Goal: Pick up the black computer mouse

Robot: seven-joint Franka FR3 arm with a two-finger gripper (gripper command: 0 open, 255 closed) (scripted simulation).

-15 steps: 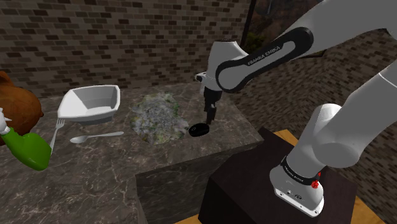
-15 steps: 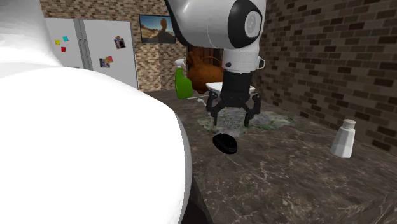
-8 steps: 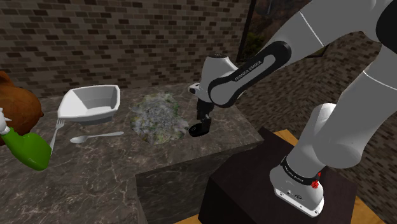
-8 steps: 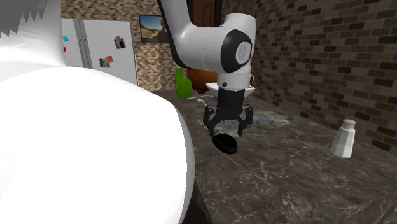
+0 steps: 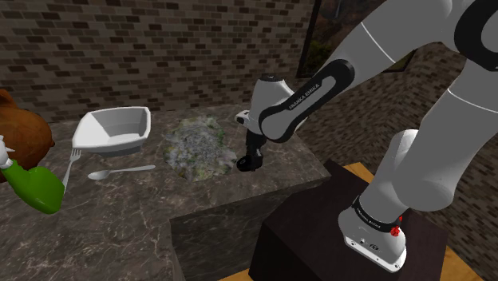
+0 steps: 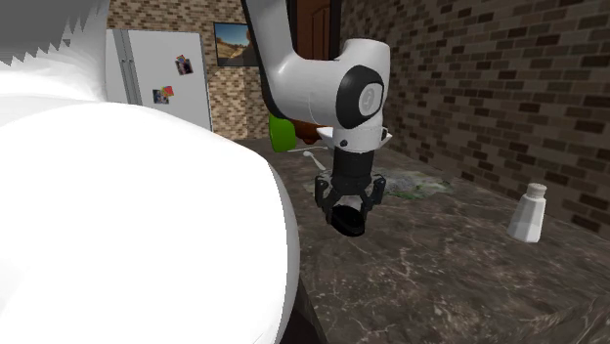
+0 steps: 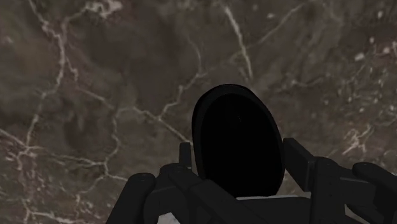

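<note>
The black computer mouse (image 7: 236, 140) lies on the dark marble counter (image 5: 120, 211), near the counter's edge by the stand. My gripper (image 7: 240, 158) has come down over it, one finger (image 7: 184, 156) against each side, clasping it. In the shoulder view the gripper (image 5: 247, 162) hangs from the bent arm, with the mouse (image 5: 243, 167) a dark shape at its tips. In the second exterior view the mouse (image 6: 349, 222) sits between the fingers of the gripper (image 6: 347, 209), low over the counter.
A speckled mat (image 5: 194, 148) lies just beside the mouse. Farther off are a white bowl (image 5: 112, 130), a spoon (image 5: 120, 171), a fork (image 5: 70, 168), a green bottle (image 5: 36, 187) and a brown toy (image 5: 20, 128). A white shaker (image 6: 528, 213) stands to the second exterior view's right.
The gripper has come down from above the mouse onto it, and its fingers have gone from wide apart to closed against the mouse's sides.
</note>
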